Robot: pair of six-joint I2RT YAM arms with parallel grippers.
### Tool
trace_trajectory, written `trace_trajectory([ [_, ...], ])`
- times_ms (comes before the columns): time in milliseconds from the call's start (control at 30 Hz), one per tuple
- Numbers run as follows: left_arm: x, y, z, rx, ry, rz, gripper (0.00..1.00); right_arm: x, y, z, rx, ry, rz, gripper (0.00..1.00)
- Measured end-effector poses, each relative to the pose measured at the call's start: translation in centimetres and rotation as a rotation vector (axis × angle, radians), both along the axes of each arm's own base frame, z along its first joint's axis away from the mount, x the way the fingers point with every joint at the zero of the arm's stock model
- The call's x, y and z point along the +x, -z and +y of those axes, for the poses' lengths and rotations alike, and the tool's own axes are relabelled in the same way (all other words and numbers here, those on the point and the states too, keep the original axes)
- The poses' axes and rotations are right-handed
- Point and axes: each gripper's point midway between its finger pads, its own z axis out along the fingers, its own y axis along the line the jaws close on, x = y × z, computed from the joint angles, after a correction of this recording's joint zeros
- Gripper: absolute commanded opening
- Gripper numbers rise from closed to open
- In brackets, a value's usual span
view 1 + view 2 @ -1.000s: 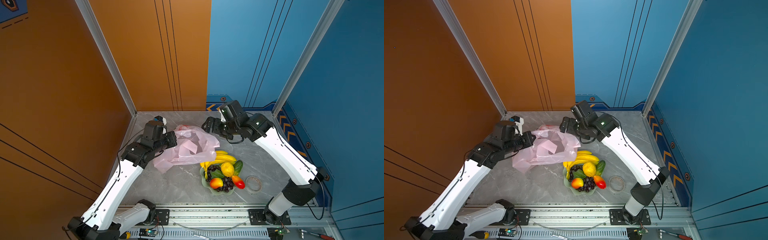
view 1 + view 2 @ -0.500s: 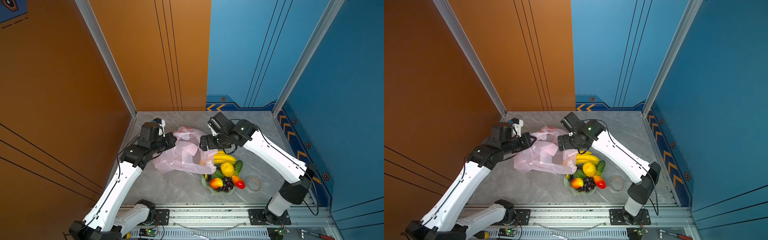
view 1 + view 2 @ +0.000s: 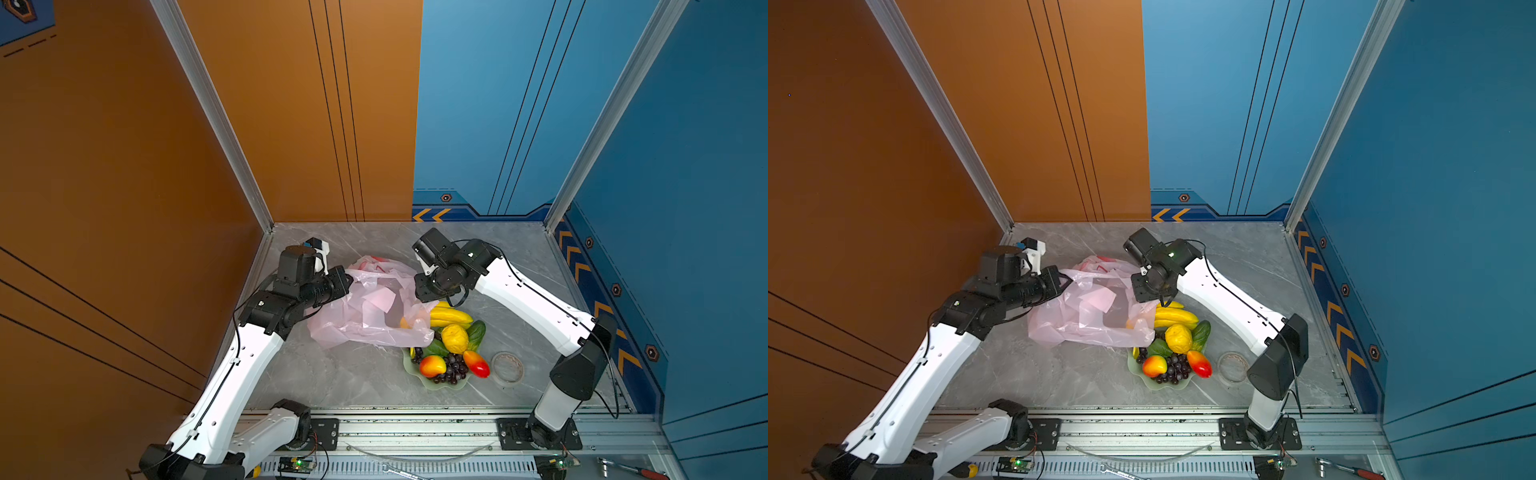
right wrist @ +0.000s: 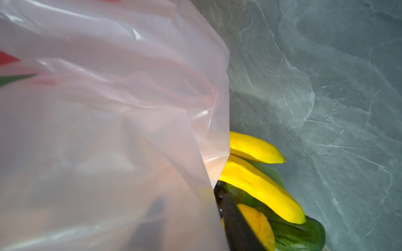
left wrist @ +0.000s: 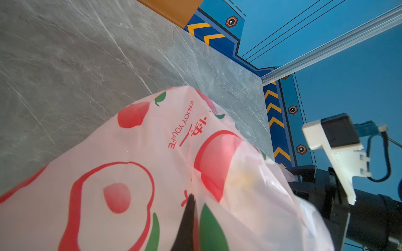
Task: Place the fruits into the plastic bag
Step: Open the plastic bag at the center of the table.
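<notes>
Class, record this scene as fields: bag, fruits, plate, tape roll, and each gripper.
plastic bag: crumpled on table, edge draped over fruits
fruits: heaped on plate, none clearly inside bag
plate: pale green, under the fruits
tape roll: on table beside plate
left gripper: jaws shut on bag
right gripper: at bag's edge by bananas; grip unclear

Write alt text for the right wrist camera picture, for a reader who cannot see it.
A translucent pale-pink plastic bag fills most of the picture, close to the camera. Past its edge show two glossy yellow toy bananas, a dark green oblong fruit and a bumpy yellow lemon, against a grey marbled tabletop; one dark finger sits at the bag's edge.
</notes>
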Motion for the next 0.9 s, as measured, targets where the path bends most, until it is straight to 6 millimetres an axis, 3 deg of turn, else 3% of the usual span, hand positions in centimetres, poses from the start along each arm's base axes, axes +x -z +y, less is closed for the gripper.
trace_trajectory([
  [100, 0.4, 0.1, 0.6, -0.002, -0.016, 0.007, 0.03, 0.0, 0.2, -0.9, -0.002, 0.02, 0.006, 0.0],
  [167, 1.1, 0.2, 0.7, 0.0, -0.014, 0.018, 0.37, 0.3, -0.7, -1.7, 0.017, 0.043, -0.009, 0.0],
  [233, 2.2, -0.2, 0.8, -0.001, -0.017, 0.026, 0.53, 0.6, -1.9, -2.6, 0.044, 0.074, -0.028, 0.0],
  [300, 3.3, -0.8, 0.6, 0.002, -0.009, 0.028, 0.65, 0.7, -3.4, -3.1, 0.083, 0.111, -0.044, 0.0],
  [400, 3.4, -2.1, 0.2, 0.004, 0.002, 0.029, 0.72, 0.6, -5.1, -2.7, 0.151, 0.146, -0.048, 0.0],
  [500, 1.4, -3.8, 0.5, 0.009, -0.012, 0.038, 0.76, 0.1, -5.4, -1.9, 0.188, 0.161, -0.025, 0.0],
  [667, -5.2, -5.6, 0.7, 0.041, 0.0, 0.049, 0.78, -0.1, -5.3, -0.2, 0.211, 0.179, 0.003, 0.0],
  [767, -8.5, -4.2, -0.2, 0.077, 0.059, 0.083, 0.79, -0.1, -5.4, 1.1, 0.223, 0.176, 0.01, 0.0],
  [900, -10.3, 0.0, -1.3, 0.205, 0.12, 0.185, 0.85, -0.5, -6.2, 3.0, 0.251, 0.149, 0.007, 0.0],
])
